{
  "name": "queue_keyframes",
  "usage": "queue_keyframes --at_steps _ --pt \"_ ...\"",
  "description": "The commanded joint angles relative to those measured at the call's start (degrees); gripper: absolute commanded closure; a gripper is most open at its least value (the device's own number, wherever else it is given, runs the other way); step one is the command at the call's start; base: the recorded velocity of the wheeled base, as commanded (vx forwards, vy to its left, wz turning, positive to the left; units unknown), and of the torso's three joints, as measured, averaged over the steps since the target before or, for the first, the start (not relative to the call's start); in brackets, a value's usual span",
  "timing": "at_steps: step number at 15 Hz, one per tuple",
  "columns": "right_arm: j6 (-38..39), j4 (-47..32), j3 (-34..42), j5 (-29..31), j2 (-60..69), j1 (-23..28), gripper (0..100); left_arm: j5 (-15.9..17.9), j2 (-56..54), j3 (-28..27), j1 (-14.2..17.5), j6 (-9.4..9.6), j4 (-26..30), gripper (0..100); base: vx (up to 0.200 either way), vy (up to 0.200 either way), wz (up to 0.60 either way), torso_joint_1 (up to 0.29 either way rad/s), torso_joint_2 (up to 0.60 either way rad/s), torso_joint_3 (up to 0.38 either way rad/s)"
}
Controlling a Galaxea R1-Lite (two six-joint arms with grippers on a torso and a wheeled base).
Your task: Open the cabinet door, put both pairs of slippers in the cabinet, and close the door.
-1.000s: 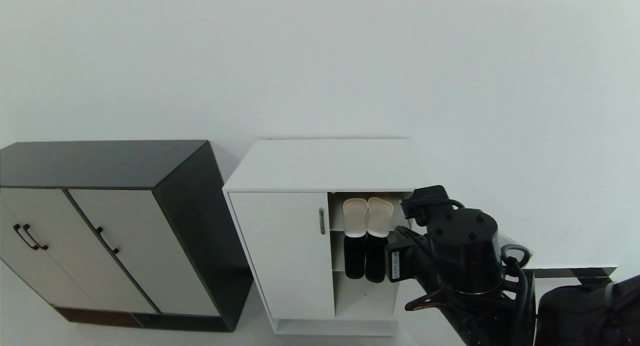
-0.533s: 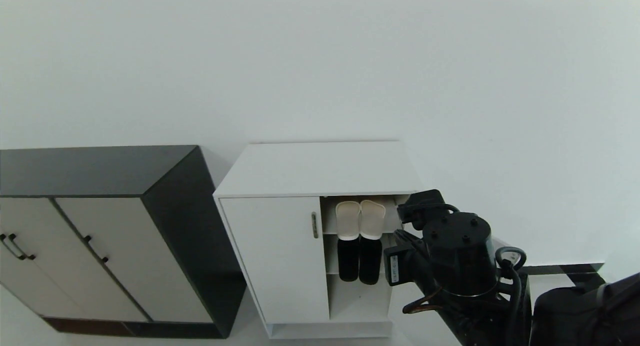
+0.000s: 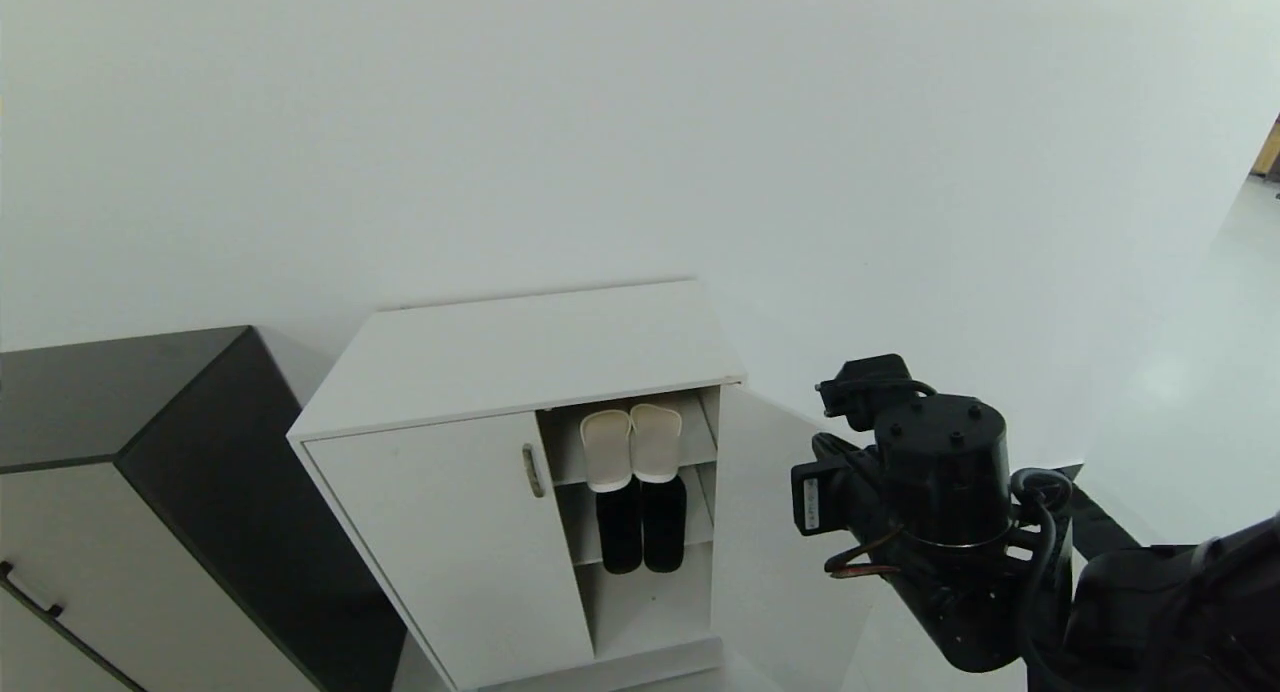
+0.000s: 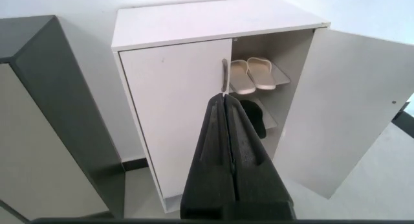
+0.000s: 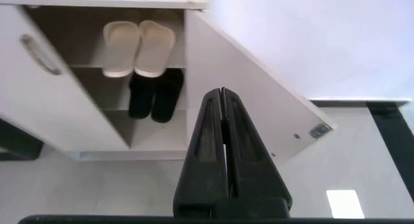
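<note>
At far left, a black-sided cabinet with pale grey doors (image 3: 150, 452) is standing just beside the work and is taking no part in it. The left hand (image 4: 224, 98) is hanging in front of the white two-door shoe cabinet (image 3: 520, 342), fingers pressed together and holding nothing, apart from the closed left door (image 3: 450, 542). Inside the open right half, the white pair of slippers (image 3: 632, 445) is lying side by side on the upper shelf, and the black pair of slippers (image 3: 642, 522) is lying directly below on the middle shelf. Stowing is judged complete. The white right-hand door (image 5: 246, 88) is standing wide open. The right hand (image 5: 223, 92) is hovering before it, fingers together and empty, judged suited to pushing the panel closed.
</note>
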State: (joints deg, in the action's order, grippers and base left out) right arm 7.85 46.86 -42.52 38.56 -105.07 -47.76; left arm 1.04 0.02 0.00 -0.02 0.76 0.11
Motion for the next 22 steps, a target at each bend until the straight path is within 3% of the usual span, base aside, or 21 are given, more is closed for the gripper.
queue_keyframes --at_steps 1,6,15,22 --pt "0.0 0.1 0.0 0.0 0.1 0.8 100 -0.1 0.1 0.0 0.0 -0.05 0.0 100 0.0 0.0 0.0 0.0 0.0 0.0" --pt "0.0 0.1 -0.9 -0.4 -2.3 3.6 100 0.0 0.1 0.0 0.0 -0.05 0.0 100 -0.16 0.0 0.0 0.001 0.0 0.002" --pt "0.2 -0.5 -12.0 -8.3 -11.6 18.0 100 -0.1 0.1 0.0 0.0 -0.05 0.0 100 0.0 0.0 0.0 0.0 0.0 0.0" --pt "0.4 -0.4 -17.1 -10.1 -19.1 22.5 100 -0.1 0.1 0.0 0.0 -0.05 0.0 100 0.0 0.0 0.0 0.0 0.0 0.0"
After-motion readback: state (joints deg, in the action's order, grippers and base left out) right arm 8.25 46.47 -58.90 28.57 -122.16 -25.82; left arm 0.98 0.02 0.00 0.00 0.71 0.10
